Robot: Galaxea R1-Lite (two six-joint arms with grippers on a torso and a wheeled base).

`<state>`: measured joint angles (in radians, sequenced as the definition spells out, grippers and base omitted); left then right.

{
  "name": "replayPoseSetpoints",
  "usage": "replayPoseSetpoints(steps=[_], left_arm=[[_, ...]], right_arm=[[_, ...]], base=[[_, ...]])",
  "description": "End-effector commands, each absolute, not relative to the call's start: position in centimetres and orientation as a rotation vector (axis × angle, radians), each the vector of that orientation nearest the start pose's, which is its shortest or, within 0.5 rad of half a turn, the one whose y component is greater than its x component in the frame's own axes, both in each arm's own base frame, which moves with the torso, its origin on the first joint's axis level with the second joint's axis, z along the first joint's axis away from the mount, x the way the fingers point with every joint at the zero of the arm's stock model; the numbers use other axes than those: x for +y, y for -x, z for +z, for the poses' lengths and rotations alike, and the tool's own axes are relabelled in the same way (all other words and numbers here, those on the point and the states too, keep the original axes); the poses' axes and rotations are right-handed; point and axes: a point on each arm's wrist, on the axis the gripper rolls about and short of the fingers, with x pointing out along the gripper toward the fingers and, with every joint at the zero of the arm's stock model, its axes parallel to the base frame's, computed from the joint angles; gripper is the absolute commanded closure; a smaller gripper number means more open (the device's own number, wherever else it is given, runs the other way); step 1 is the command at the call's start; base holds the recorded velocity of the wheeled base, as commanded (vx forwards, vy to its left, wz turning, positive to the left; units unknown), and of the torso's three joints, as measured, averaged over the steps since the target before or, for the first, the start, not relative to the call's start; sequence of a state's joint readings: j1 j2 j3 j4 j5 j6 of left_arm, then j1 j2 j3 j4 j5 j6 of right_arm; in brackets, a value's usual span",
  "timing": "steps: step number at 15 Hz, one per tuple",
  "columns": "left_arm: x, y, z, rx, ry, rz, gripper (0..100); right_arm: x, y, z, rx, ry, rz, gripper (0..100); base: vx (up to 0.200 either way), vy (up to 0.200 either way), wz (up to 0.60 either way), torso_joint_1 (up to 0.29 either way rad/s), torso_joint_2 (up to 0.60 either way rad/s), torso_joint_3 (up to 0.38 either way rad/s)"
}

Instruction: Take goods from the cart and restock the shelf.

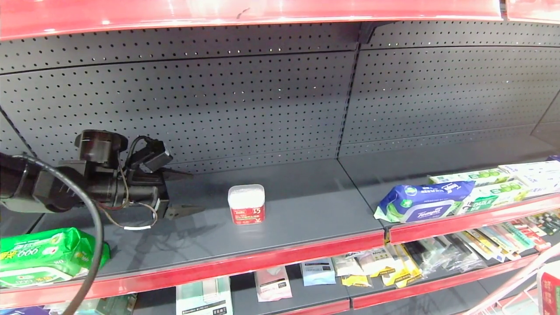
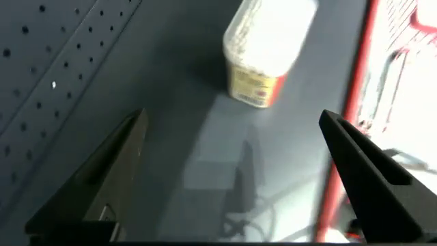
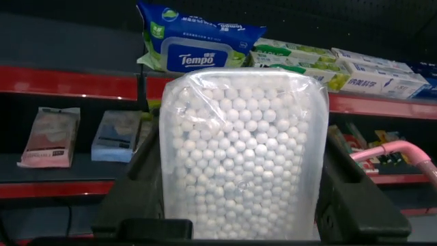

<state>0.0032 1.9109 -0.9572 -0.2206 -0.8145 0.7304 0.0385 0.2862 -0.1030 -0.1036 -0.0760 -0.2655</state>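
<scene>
Swab box point(image 1: 246, 204) stands upright on the grey shelf point(image 1: 306, 210), near the left gripper point(image 1: 197, 192), whose fingers are spread wide. From the left wrist, it sits beyond the parted fingers point(image 2: 102, 178). From the right wrist, the right gripper point(image 3: 244, 178) clamps a swab pack point(image 3: 244, 137).

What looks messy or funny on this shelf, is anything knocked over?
Nothing is spilled or knocked over. The small clear tub with a red label stands upright on the grey shelf. Only the puffy blue wipes pack looks a bit odd: it lies crooked at the front edge, next to neatly lined green-and-white boxes.
</scene>
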Motion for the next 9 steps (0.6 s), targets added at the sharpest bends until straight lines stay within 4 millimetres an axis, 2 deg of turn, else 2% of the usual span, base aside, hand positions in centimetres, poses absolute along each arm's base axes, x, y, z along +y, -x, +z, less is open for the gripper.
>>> replayPoseSetpoints(steps=[1, 6, 9], left_arm=[[-1.6, -35.3, 9.9, 0.386, -0.359, -1.012, 0], [-3.1, -36.6, 8.1, 0.393, -0.338, -1.082, 0], [-5.2, -37.9, 7.5, 0.384, -0.345, -1.13, 0]], right_arm=[[-0.2, 0.1, 11.7, 0.083, 0.276, -0.031, 100], [-0.2, 0.4, 11.3, 0.121, 0.283, -0.036, 100], [-0.2, 0.6, 11.0, 0.133, 0.284, -0.059, 100]], base=[[0.0, 0.0, 0.0, 0.0, 0.0, 0.0], [0.0, 0.0, 0.0, 0.0, 0.0, 0.0], [0.0, 0.0, 0.0, 0.0, 0.0, 0.0]])
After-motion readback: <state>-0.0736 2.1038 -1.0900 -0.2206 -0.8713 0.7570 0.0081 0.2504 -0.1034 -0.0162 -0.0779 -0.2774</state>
